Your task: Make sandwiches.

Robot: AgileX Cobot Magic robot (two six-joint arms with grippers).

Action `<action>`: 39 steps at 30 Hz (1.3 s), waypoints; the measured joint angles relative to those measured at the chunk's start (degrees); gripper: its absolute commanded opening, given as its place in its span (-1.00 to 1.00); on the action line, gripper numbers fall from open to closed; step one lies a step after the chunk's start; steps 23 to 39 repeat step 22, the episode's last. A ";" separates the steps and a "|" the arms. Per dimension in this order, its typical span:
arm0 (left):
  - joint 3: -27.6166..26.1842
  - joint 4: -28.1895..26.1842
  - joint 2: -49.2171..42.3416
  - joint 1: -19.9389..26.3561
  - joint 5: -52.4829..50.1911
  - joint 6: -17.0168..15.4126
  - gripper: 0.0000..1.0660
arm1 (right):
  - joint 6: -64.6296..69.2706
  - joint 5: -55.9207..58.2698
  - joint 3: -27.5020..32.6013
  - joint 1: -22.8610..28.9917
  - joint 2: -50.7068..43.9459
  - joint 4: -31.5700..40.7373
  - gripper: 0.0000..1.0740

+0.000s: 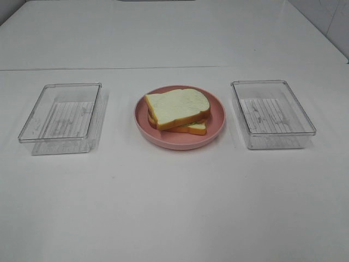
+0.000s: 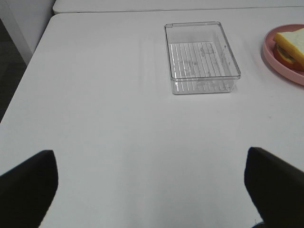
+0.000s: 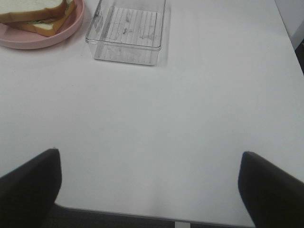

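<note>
With both trays (image 1: 61,117) empty and the sandwich (image 1: 178,109) stacked on the plate (image 1: 218,117) between them, 2 grippers, left (image 2: 152,190) and right (image 3: 149,187), hang wide open, holding nothing; best left retracted; its long axis runs left-right, domed crusts toward right.

The tabletop (image 1: 174,207) under me is white, smooth and faintly glossy. Both trays, the left tray (image 1: 61,117) and the right tray (image 1: 271,113), look like clear hard plastic with ribbed floors and scuffs. The pink plate (image 1: 218,112) has a smooth matt finish. The sandwich (image 1: 177,108) looks like soft, spongy foam, matt white with orange-brown crust. My left tool (image 2: 152,190) and right tool (image 3: 152,190) show dull black fingers.
</note>
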 measured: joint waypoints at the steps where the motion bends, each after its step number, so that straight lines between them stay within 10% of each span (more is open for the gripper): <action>1: 0.00 0.00 0.00 0.00 0.00 0.00 0.88 | 0.00 0.00 0.00 0.00 0.00 0.00 0.84; 39: 0.00 0.00 0.00 0.00 0.00 0.00 0.88 | 0.00 -0.06 0.00 0.00 0.00 0.00 0.84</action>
